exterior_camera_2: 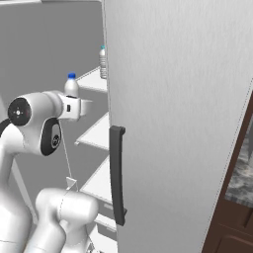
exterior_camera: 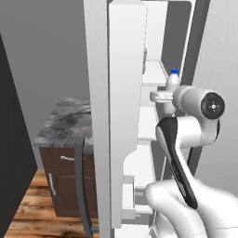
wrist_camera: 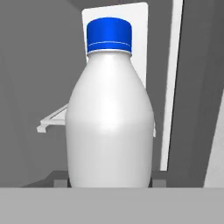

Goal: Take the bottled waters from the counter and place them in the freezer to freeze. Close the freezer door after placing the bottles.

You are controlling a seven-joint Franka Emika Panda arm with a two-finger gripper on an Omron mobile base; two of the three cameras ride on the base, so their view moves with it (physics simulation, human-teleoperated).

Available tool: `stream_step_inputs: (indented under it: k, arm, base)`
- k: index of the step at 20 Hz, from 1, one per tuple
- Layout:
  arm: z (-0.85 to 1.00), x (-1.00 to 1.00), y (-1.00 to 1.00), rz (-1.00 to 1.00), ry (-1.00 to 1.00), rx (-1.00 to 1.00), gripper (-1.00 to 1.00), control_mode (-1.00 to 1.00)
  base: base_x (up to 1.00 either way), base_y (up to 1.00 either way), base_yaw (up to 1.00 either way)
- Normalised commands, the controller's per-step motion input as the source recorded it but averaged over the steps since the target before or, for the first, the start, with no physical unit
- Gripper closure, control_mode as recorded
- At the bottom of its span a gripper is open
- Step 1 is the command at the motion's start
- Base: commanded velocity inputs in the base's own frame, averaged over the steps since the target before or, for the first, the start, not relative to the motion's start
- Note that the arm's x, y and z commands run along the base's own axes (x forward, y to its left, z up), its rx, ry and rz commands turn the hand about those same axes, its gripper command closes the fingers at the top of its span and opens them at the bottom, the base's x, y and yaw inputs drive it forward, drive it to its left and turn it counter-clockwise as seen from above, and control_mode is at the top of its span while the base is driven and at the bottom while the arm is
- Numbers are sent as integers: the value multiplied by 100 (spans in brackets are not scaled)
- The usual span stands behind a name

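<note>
Blue-capped bottle hides the fingers; second bottle half behind plain door.

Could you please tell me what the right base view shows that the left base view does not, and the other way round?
Right base view: a second bottle with a teal cap standing on an upper freezer shelf, and the outer face of the plain silver door with its dark handle.

Left base view: the freezer door swung open with its white inner lining, and a marble-topped cabinet on a wooden floor.

Both: the gripper shut on the blue-capped bottle, held upright in front of the white freezer shelves.
</note>
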Motion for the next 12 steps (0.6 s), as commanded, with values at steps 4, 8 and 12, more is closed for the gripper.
stream_step_inputs:
  k: [4, 8, 12]
  arm:
    - [0, 3, 5, 6, 1, -4, 100, -100]
    - [0, 33, 17, 0, -1, 0, 100, -100]
    - [0, 46, 9, 0, -5, 0, 100, -100]
  base:
    - [0, 0, 0]
    - [0, 0, 0]
    - [0, 0, 0]
